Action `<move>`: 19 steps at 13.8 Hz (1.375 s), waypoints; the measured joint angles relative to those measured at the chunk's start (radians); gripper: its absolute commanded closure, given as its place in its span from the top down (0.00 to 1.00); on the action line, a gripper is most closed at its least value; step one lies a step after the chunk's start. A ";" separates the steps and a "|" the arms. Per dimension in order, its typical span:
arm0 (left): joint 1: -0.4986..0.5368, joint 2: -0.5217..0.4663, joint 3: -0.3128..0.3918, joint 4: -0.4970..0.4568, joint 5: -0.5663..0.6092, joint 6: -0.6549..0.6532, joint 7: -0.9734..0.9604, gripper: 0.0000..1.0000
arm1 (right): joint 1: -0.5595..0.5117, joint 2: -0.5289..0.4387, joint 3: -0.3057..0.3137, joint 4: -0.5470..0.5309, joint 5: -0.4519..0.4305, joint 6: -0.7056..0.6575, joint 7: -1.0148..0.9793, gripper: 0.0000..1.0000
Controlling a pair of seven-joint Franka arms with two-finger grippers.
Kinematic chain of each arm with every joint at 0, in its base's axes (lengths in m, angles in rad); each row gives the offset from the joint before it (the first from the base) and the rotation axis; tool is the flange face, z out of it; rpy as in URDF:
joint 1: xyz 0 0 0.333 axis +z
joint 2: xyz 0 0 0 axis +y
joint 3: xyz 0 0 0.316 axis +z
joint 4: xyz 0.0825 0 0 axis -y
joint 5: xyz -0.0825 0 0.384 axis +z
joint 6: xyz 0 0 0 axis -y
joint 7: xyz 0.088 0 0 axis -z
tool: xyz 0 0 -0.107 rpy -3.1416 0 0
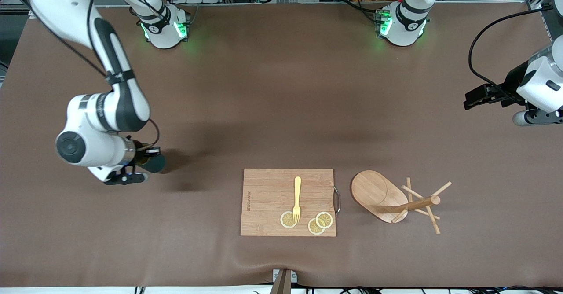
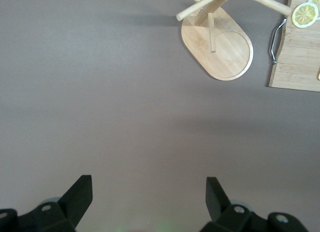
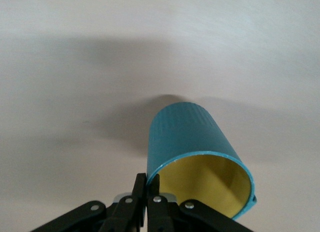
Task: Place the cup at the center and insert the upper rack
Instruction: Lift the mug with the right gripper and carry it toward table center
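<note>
The right tool (image 3: 146, 192) is pinched tight on the rim of the cup (image 3: 192, 142) (blue-green outside, yellow inside). It holds the cup over the brown counter (image 1: 264, 109) at the right arm's end. The left tool (image 2: 149, 197) waits up in the air at the left arm's end, with its two fingers (image 2: 80, 194) spread wide and nothing between them. The upper rack (image 1: 396, 199) stands upright on its base, its pegs sticking out. It sits just beside the cutting board (image 1: 268, 197). On the board lie a yellow fork (image 1: 297, 197) and three lemon slices (image 1: 324, 219). The cup is well apart from the rack.
</note>
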 measured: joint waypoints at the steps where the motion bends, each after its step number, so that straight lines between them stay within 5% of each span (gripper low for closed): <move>1: 0.000 0.000 0.000 0.000 0.000 0.000 0.000 1.00 | 0.030 -0.016 0.005 0.000 0.001 -0.001 0.001 0.00; 14: 0.002 0.015 0.003 0.001 0.000 0.000 0.000 1.00 | 0.531 -0.052 0.060 -0.006 0.008 -0.005 0.250 0.00; 19: 0.002 0.015 0.003 0.006 0.000 0.000 0.000 1.00 | 0.708 0.015 0.062 0.046 0.009 0.010 0.461 0.00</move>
